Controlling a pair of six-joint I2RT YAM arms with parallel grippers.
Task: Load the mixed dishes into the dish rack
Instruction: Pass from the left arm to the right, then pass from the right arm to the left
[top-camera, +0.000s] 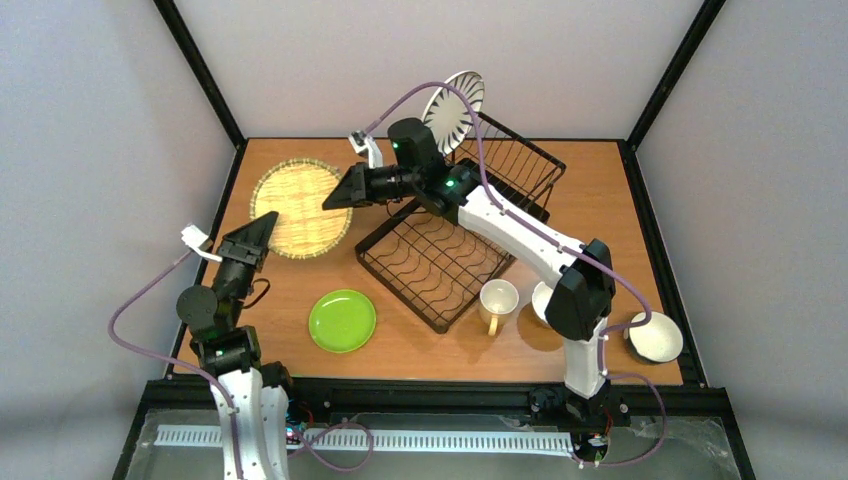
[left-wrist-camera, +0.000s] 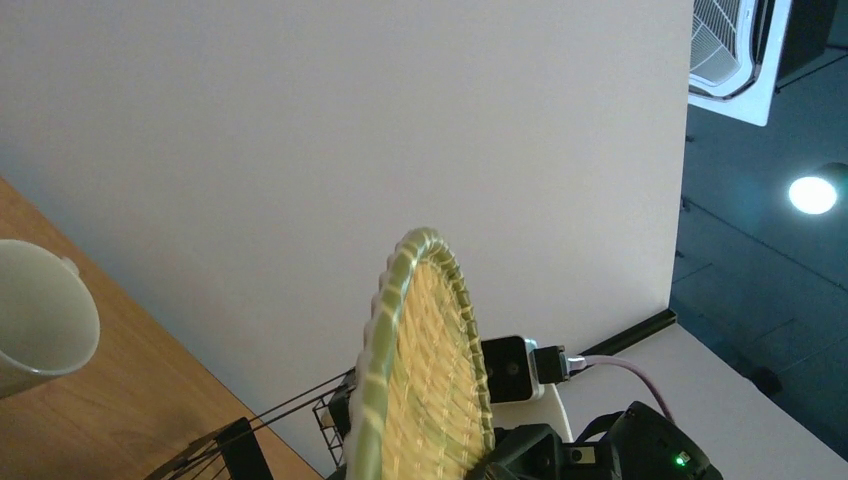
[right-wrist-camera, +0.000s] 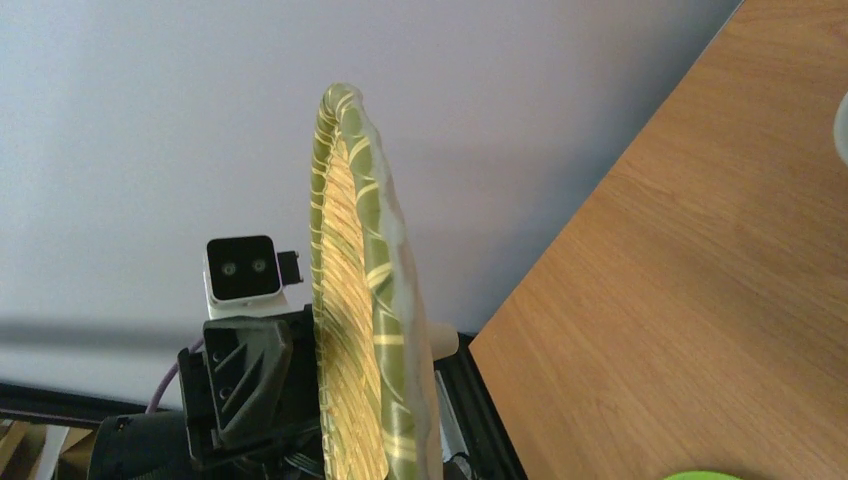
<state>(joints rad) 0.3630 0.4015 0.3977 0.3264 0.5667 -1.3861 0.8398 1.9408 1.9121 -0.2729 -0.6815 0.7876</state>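
Note:
The round woven bamboo plate (top-camera: 300, 208) is held tilted above the table's left rear. My left gripper (top-camera: 268, 222) is shut on its near-left rim and my right gripper (top-camera: 333, 201) is shut on its right rim. The plate shows edge-on in the left wrist view (left-wrist-camera: 425, 380) and in the right wrist view (right-wrist-camera: 350, 330); my own fingers are hidden in both. The black wire dish rack (top-camera: 450, 245) stands mid-table, with the striped plate (top-camera: 455, 108) upright in its basket. The lime-green plate (top-camera: 342, 320) lies flat near the front.
A pale mug (top-camera: 497, 300) stands by the rack's front corner, and it also shows in the left wrist view (left-wrist-camera: 40, 330). A small white dish (top-camera: 543, 300) is partly hidden by the right arm. A small bowl (top-camera: 655, 338) sits at the right edge.

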